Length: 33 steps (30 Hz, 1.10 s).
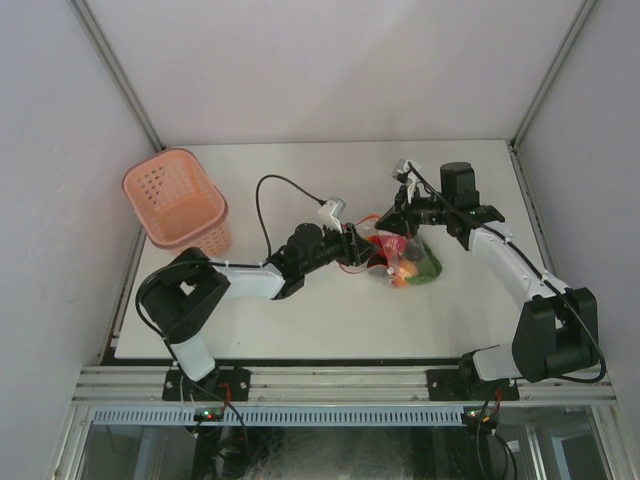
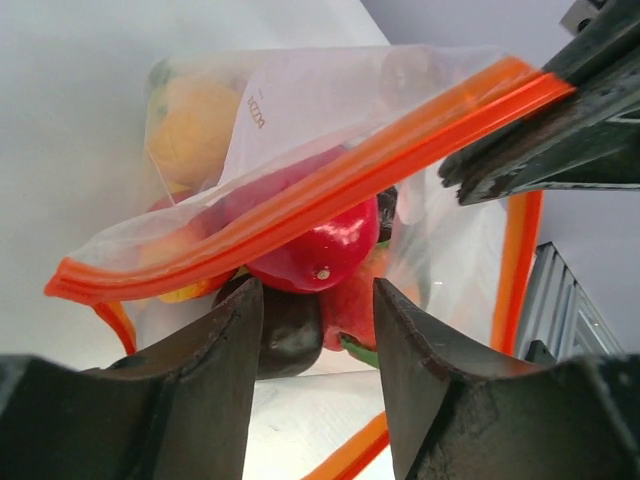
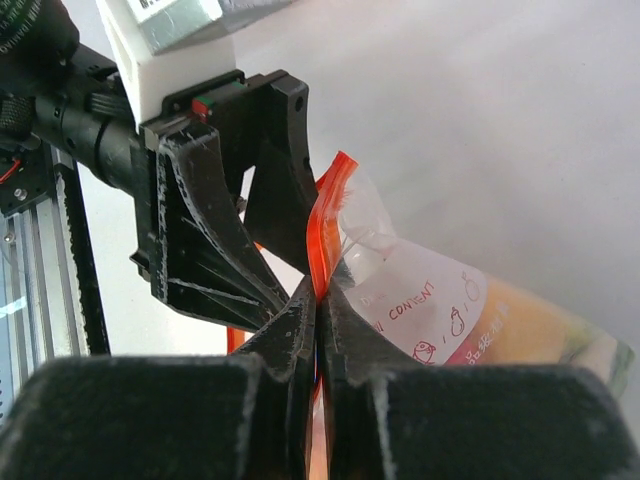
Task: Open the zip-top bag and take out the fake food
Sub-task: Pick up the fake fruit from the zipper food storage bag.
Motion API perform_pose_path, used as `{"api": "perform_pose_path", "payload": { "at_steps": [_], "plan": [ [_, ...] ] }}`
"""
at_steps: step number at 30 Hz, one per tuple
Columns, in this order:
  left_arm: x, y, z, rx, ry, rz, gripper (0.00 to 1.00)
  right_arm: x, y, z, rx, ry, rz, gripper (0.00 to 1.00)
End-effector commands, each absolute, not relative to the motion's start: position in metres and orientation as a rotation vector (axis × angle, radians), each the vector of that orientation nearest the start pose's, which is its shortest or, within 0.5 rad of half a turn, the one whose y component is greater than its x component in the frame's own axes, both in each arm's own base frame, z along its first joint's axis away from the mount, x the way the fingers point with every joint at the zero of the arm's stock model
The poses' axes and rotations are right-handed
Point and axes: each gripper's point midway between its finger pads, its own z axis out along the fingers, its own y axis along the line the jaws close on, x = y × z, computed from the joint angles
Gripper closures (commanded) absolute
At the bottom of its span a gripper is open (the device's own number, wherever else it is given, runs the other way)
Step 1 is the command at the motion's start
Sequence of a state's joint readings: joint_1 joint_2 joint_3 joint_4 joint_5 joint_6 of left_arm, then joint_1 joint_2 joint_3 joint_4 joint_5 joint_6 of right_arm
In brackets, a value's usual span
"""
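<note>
Jaws on the left gripper (image 2: 315,295) about half apart, tips inside the mouth of the zip-top bag (image 2: 320,100), one on each side of a red round piece (image 2: 320,245); cannot tell whether gripping it or only flanking it. Jaws on the right gripper (image 3: 318,300) pinched tight on the orange zipper strip (image 3: 325,225), with one lip of the bag clamped between them.

From the near edge of the table (image 1: 330,320) outward: both arm bases side by side there, the left arm bent and reaching to the right, the right arm reaching in leftward, grippers facing each other near mid-table. Between them the bag, mouth toward the left gripper, bulging end low and toward the right arm's side.

Through the left wrist camera, just past the tips: a dark purple eggplant (image 2: 290,335) under the red piece, both touching. Above them the clamped lip of the strip slanting across, the other lip hanging open below and to the right. Deeper in, the rest of the fake food (image 2: 190,125), a yellow piece at the bag's far end.

Farthest back, at the rear left: a pink basket (image 1: 178,200), upright, well apart from the bag.
</note>
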State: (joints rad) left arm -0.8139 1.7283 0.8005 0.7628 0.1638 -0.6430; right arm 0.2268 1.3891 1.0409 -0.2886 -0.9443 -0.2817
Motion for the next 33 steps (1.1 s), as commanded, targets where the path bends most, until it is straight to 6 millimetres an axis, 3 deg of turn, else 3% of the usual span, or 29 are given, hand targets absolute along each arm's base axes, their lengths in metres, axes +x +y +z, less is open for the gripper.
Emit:
{"api": "perform_pose_path", "payload": {
  "at_steps": [1,17,26,33],
  "plan": [
    [0.318,-0.401,0.169,0.283,1.755,-1.138,0.47,0.306,0.217,0.224,-1.041,1.714,1.001,1.0],
    [0.325,-0.419,0.164,0.329,1.666,-1.14,0.34,0.301,0.222,0.223,-1.066,1.708,1.009,1.0],
    [0.328,-0.419,0.157,0.344,1.659,-1.117,0.31,0.294,0.212,0.24,-1.111,1.653,0.988,0.63],
    [0.328,-0.42,0.152,0.361,1.66,-1.109,0.3,0.303,0.188,0.25,-1.042,1.655,0.957,0.6]
  ]
}}
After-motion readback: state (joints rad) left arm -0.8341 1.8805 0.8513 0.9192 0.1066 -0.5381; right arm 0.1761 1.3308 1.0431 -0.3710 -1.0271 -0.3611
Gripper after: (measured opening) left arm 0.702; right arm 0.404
